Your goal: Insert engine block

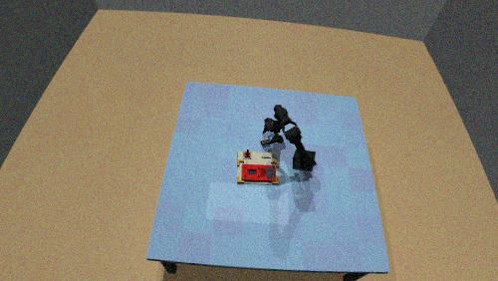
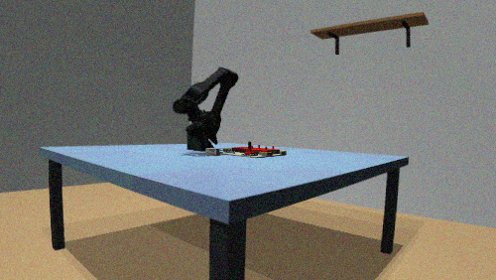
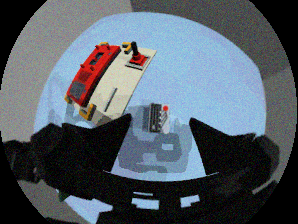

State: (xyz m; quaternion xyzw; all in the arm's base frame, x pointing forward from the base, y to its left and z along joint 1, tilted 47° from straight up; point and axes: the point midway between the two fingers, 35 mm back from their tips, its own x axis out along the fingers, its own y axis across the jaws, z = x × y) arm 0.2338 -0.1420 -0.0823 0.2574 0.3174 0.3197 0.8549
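The engine block (image 3: 155, 119) (image 2: 212, 152) is small and grey, with a red dot at one side. It lies on the table beside the car body, outside it. The car body (image 3: 116, 82) (image 1: 255, 159) is a cream base with a red section, a red piece with a black lever, and yellow corners. A thin dark bar shows on its cream part; the opening and the rib cannot be made out clearly. My gripper (image 3: 161, 117) is open and empty, above the engine block, with the block seen between its fingertips in the wrist view.
The blue table (image 1: 219, 234) (image 2: 149, 164) carries everything. The black arm base (image 1: 304, 160) stands close beside the car body. A wooden shelf (image 2: 372, 25) hangs on the wall, far from the arm.
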